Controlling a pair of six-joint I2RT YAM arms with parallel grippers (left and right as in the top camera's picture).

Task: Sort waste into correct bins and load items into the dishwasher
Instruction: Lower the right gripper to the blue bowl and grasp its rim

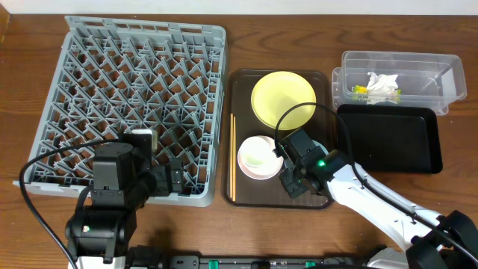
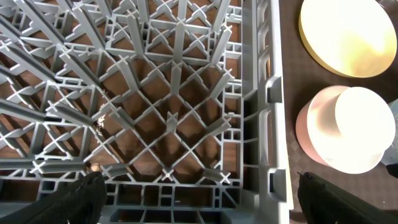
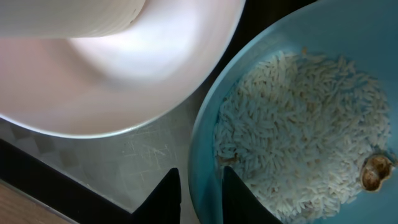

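My right gripper (image 3: 202, 196) (image 1: 293, 181) is closing on the rim of the light blue bowl (image 3: 348, 43), one finger inside and one outside. The bowl holds rice scraps (image 3: 298, 124). It sits on the brown tray (image 1: 243, 82) beside the pinkish-white bowl (image 1: 260, 157) (image 3: 124, 81), which has a white cup (image 3: 68, 15) in it. The yellow plate (image 1: 282, 97) lies behind, and the chopsticks (image 1: 232, 157) lie along the tray's left edge. My left gripper (image 2: 199, 205) is open and empty over the grey dish rack's (image 1: 134, 90) front right corner.
The clear tub (image 1: 418, 71) at the back right holds the green-and-yellow wrapper (image 1: 361, 91) and the white napkin (image 1: 382, 84). The black tray (image 1: 388, 138) lies in front of it. A small brown scrap (image 3: 376, 171) lies in the rice.
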